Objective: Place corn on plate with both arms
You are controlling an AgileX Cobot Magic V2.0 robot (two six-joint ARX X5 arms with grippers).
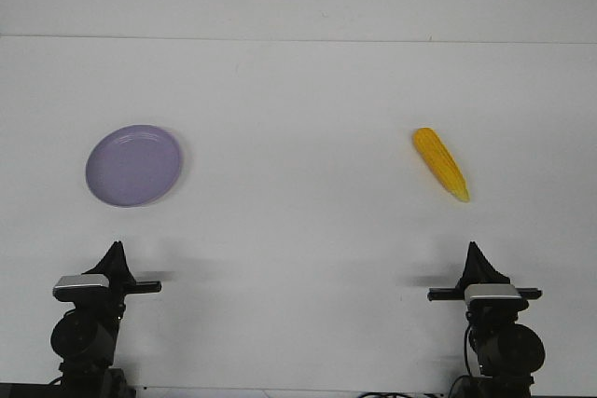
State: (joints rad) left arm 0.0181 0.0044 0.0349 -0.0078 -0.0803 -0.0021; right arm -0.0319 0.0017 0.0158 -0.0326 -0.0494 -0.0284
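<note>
Jaws on both the left gripper [116, 247] and right gripper [475, 248] come to a single point, so they read as pressed together, holding nothing. Corn [440, 163] lies on the table [298, 100] ahead of the right arm, pale tip toward the robot; plate [134, 165] is well apart to the left. Corn looks rigid, light, tapered; bumpy kernels should aid grip. Best hold: across the thick middle. No legible writing.
</note>
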